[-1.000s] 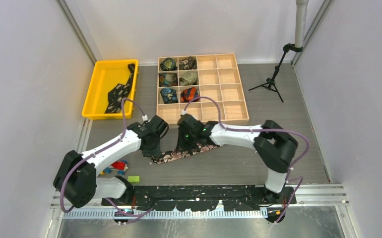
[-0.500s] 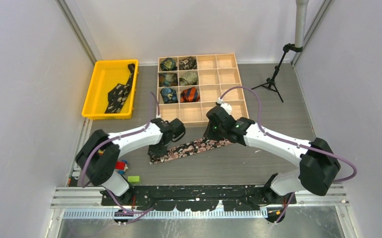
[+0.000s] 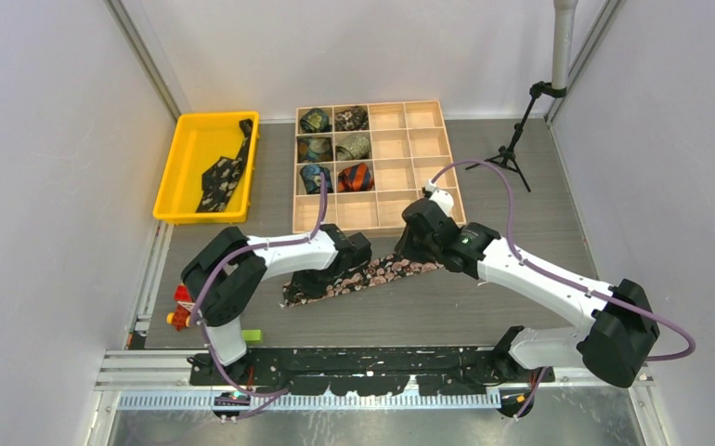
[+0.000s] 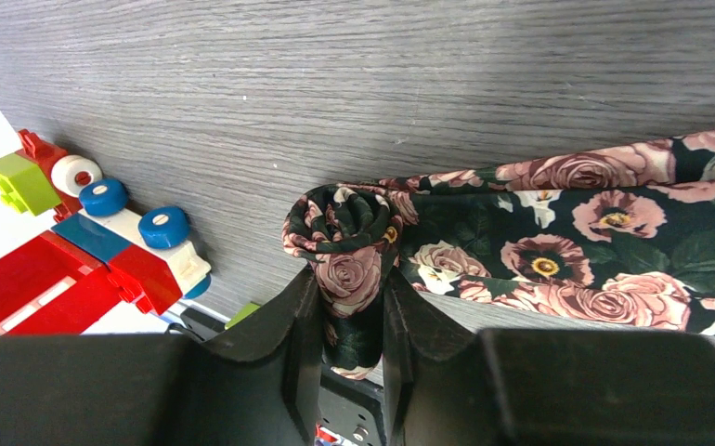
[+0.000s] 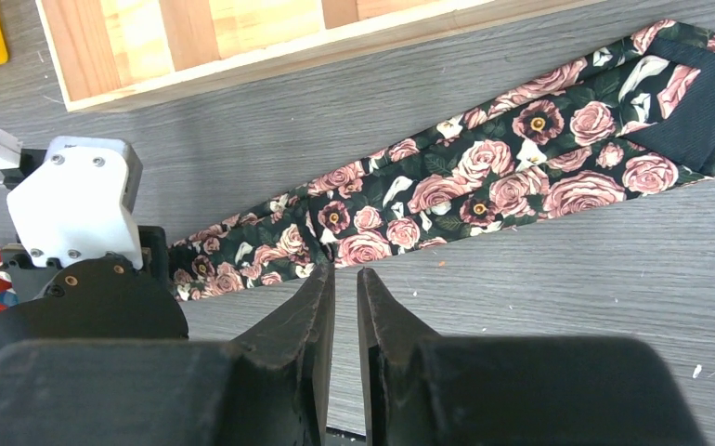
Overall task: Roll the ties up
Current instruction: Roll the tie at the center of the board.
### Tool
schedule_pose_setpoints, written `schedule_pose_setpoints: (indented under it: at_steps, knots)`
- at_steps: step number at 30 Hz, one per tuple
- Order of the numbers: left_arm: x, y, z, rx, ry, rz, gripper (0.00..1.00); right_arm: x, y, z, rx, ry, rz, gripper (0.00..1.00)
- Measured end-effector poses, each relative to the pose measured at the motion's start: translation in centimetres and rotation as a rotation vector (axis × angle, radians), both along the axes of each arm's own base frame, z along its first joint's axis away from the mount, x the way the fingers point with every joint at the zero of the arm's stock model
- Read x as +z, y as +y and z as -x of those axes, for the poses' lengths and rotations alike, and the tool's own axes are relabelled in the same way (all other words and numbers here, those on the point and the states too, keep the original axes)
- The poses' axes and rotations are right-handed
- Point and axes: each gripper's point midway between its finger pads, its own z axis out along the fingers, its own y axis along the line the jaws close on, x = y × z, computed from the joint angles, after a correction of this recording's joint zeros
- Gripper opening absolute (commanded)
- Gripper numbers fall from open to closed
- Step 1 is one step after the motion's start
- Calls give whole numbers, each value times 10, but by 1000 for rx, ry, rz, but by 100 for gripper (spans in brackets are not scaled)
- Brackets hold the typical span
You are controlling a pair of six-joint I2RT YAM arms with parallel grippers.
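The floral tie (image 3: pixel 382 272) lies flat and slanted on the table in front of the wooden box. My left gripper (image 3: pixel 321 277) is part open around its narrow end, which is wound into a small coil (image 4: pixel 344 218) between the fingers (image 4: pixel 303 307). The rest of the tie (image 4: pixel 567 251) trails off to the right. My right gripper (image 5: pixel 344 274) is shut and empty, well above the table at the near edge of the tie's middle (image 5: pixel 484 177); it also shows in the top view (image 3: pixel 409 249). The black dotted tie (image 3: pixel 222 177) lies unrolled in the yellow bin.
The wooden compartment box (image 3: pixel 379 226) holds several rolled ties at its left side. The yellow bin (image 3: pixel 187 167) stands at the back left. Toy blocks (image 4: pixel 103 232) lie at the table's left edge, close to the coil. A small tripod (image 3: pixel 512 149) stands at the back right.
The right arm has moved to the right and the tie has stayed in place. The left gripper has turned but stayed in about the same place.
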Motion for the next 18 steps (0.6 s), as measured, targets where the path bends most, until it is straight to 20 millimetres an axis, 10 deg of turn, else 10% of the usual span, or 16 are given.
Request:
schedule_pose_setpoints:
  at_steps: [18]
  knots:
    - [15, -33, -4, 4, -57, 209, 57, 4, -1, 2, 4, 6, 0, 21]
